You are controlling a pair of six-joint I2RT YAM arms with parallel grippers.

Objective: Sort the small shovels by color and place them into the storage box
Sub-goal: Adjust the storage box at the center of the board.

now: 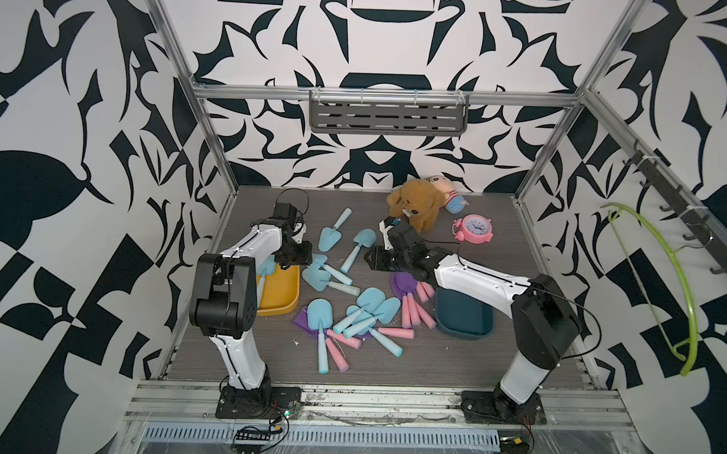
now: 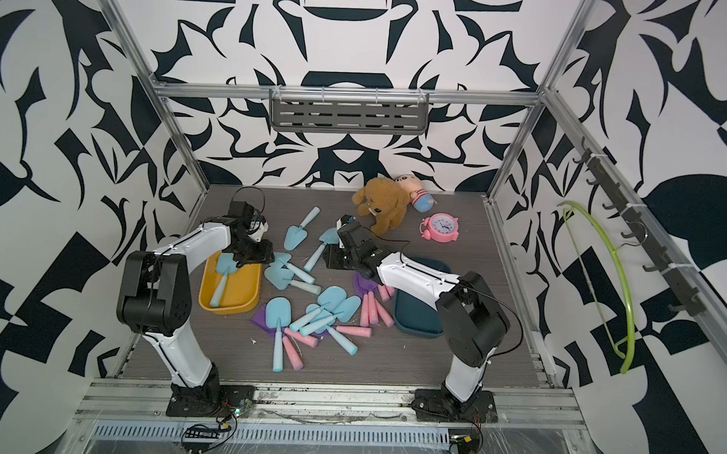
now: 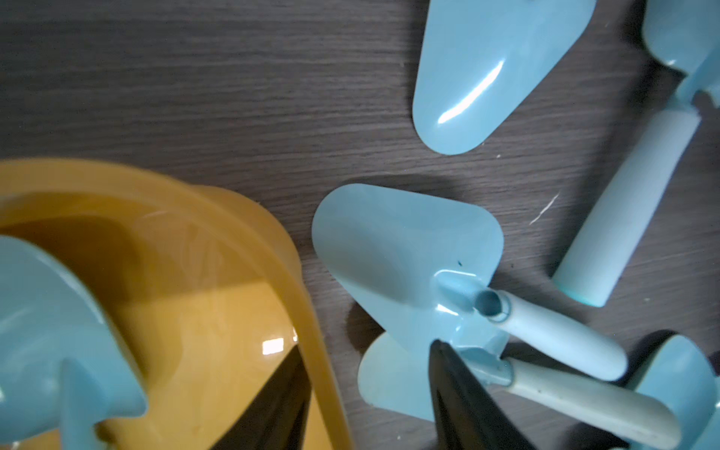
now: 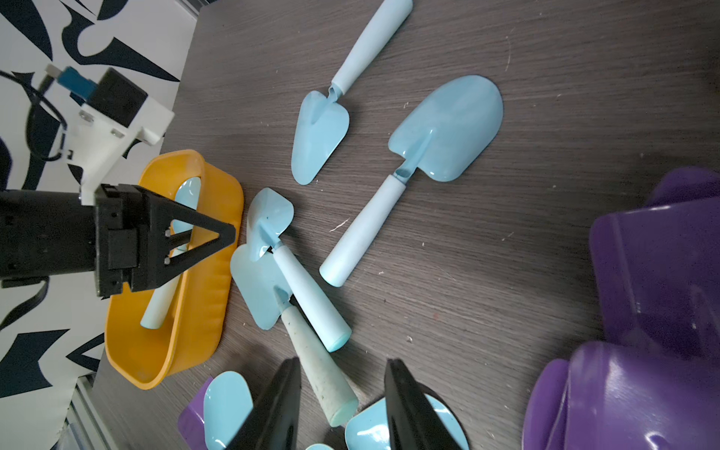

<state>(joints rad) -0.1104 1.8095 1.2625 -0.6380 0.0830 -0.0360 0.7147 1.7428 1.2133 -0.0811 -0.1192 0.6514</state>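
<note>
Several light blue shovels [image 1: 330, 237] lie scattered mid-table, and a mixed pile [image 1: 367, 309] lies nearer the front. One blue shovel [image 2: 226, 269] lies inside the yellow storage box [image 1: 282, 302]. Purple shovels with pink handles [image 1: 413, 311] lie against the dark teal box [image 1: 462, 321]. My left gripper [image 3: 365, 345] is open and empty. It straddles the yellow box's rim [image 3: 311, 350], next to two crossed blue shovels [image 3: 405, 249]. My right gripper [image 4: 343, 360] hangs open over a pale shovel handle [image 4: 319, 374], with purple blades [image 4: 654, 272] beside it.
A brown plush bear [image 1: 414, 203], a small doll [image 1: 452, 196] and a pink alarm clock [image 1: 474, 228] sit at the back right. A grey shelf [image 1: 388, 116] hangs on the back wall. A green hanger [image 1: 660, 263] hangs on the right wall.
</note>
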